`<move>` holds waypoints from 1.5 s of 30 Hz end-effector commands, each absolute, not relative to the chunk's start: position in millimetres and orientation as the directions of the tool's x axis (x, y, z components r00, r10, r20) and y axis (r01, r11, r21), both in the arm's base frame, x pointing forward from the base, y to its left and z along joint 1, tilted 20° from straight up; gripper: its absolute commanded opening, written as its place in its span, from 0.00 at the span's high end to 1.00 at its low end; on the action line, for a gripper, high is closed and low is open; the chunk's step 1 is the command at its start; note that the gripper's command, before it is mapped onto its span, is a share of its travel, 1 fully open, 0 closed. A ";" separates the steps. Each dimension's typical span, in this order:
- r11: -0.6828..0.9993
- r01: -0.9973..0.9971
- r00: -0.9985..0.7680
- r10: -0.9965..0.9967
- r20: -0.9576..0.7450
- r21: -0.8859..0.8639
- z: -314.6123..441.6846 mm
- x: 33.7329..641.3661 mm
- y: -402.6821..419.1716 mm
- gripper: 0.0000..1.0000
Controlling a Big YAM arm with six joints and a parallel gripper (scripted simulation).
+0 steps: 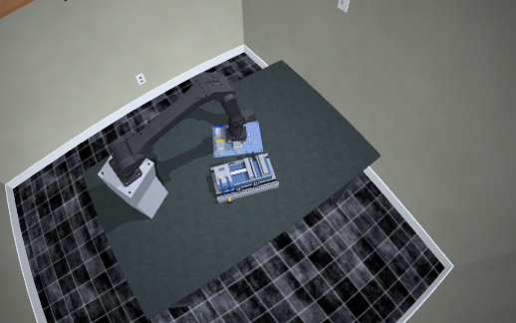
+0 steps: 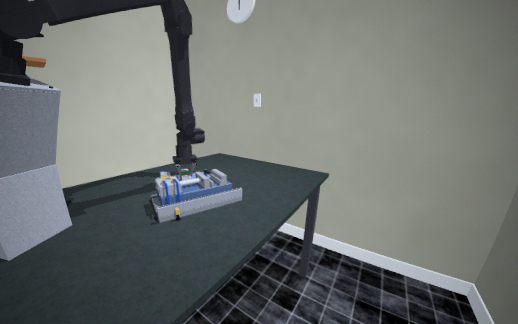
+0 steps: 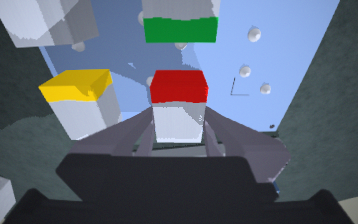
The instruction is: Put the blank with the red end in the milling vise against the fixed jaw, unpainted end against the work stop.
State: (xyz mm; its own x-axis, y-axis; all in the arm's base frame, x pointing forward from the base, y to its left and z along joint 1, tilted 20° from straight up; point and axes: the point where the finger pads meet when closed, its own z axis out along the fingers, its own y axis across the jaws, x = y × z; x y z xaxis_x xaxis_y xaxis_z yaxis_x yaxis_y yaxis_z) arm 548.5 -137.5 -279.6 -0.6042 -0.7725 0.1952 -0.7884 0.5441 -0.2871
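In the wrist view the blank with the red end (image 3: 178, 106) lies on the blue plate (image 3: 260, 55), and my gripper (image 3: 179, 111) is shut on its grey sides. A blank with a yellow end (image 3: 82, 101) lies to its left and a blank with a green end (image 3: 180, 22) lies beyond it. In the top view my gripper (image 1: 237, 135) is down on the plate, just behind the milling vise (image 1: 243, 175). In the exterior view the gripper (image 2: 184, 170) stands low behind the vise (image 2: 196, 192).
Another grey blank (image 3: 47, 20) lies at the plate's upper left in the wrist view. The vise has blue hoses (image 2: 171, 191) at its left end block. The arm's grey pedestal (image 1: 133, 185) stands at the table's left.
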 end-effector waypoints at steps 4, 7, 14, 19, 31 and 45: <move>0.542 -0.786 -0.605 -0.773 0.189 -0.296 -280.6 554.9 -140.8 1.00; 0.542 -0.786 -0.605 -0.773 0.189 -0.296 -280.6 554.9 -140.8 1.00; 0.542 -0.786 -0.605 -0.773 0.189 -0.296 -280.6 554.9 -140.8 1.00; 0.542 -0.786 -0.605 -0.773 0.189 -0.296 -280.6 554.9 -140.8 1.00; 0.538 -0.788 -0.601 -0.777 0.185 -0.300 -259.5 556.6 -127.4 1.00; 0.537 -0.787 -0.602 -0.777 0.186 -0.302 -209.0 548.8 -109.1 1.00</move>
